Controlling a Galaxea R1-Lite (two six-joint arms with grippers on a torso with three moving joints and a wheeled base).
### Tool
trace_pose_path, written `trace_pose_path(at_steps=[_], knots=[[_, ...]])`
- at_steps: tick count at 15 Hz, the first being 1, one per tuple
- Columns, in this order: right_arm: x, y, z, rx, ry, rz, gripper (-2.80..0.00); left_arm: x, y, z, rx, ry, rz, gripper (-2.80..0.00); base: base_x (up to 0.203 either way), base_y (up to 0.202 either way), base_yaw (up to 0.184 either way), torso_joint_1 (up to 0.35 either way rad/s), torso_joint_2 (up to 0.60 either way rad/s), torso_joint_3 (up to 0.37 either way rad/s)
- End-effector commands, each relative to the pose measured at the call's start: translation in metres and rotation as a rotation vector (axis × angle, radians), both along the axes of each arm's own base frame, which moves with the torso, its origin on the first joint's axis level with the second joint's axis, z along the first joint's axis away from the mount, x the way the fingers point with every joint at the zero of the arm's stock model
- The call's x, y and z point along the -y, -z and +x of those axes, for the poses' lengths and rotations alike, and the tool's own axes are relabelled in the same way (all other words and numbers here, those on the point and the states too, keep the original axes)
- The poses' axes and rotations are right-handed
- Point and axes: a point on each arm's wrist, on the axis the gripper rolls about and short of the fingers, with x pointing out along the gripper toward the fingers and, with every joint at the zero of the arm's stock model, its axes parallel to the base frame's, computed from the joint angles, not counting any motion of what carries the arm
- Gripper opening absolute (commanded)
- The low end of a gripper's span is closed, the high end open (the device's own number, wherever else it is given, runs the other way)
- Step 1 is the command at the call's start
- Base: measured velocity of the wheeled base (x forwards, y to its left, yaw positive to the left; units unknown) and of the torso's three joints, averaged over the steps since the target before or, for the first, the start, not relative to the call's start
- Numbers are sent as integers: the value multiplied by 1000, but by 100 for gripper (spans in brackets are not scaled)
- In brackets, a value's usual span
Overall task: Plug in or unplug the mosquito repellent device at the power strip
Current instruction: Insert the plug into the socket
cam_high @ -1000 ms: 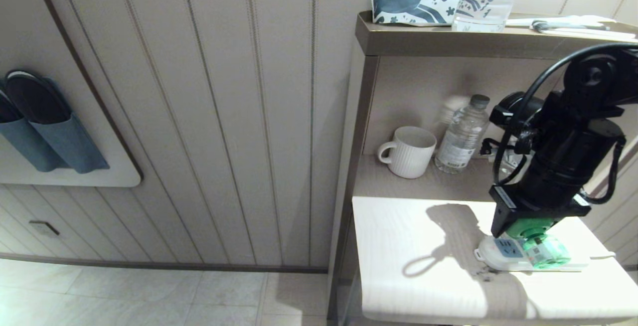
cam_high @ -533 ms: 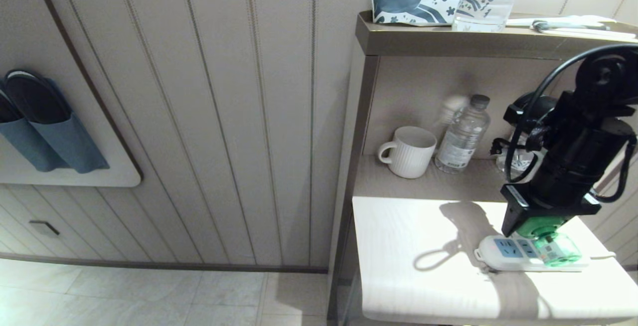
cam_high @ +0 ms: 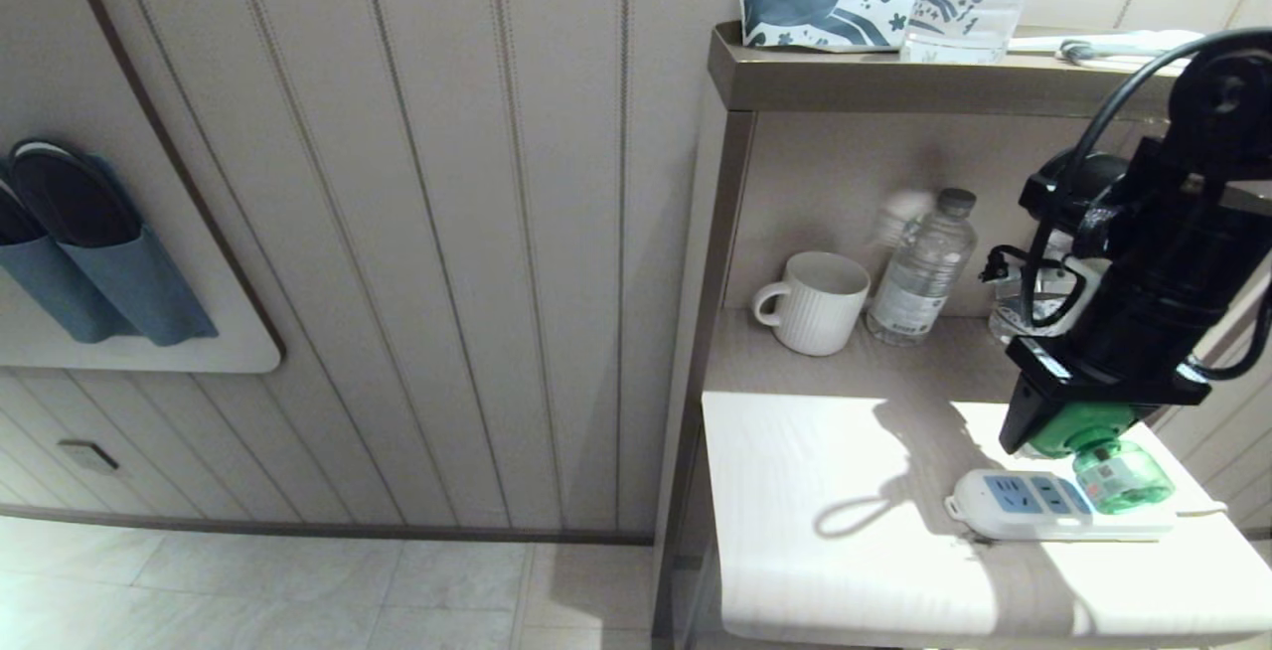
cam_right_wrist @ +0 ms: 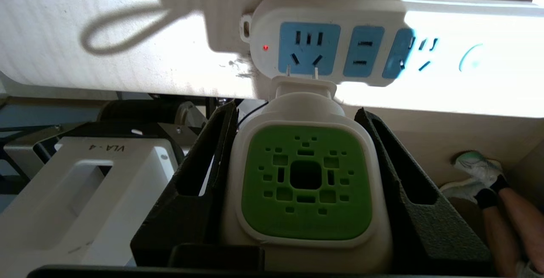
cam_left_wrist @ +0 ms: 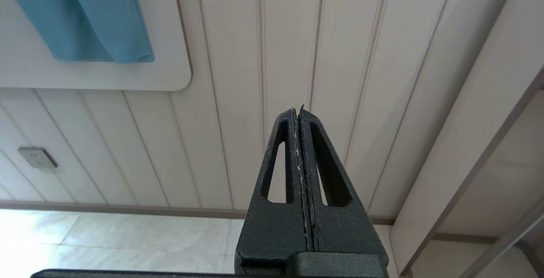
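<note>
The left gripper (cam_left_wrist: 299, 114), pressed together and empty, faces the panelled wall (cam_left_wrist: 238, 57), far from the work. The right gripper (cam_right_wrist: 297, 112) is clamped on the mosquito repellent device (cam_right_wrist: 304, 180) by its white-and-green head. In the right wrist view its two prongs point at the power strip (cam_right_wrist: 361, 35), free of any slot and just short of its near edge. The strip lies flat on the white table (cam_high: 795, 491) just below the fingers, its long axis running across the prongs' line. The right arm is clearly nearer. Legible writing: "VLA - 4" on the white robot part (cam_right_wrist: 106, 147); the green bottle's (cam_high: 1123, 476) label is unreadable.
</note>
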Motion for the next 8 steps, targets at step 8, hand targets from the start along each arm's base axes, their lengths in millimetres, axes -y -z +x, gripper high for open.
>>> trace_pose_path(at_steps=[8], knots=[[5,15,4,-97,-21,-9,-280,0,0,0,2,0,0,-280,0,0,0,0,0,0]])
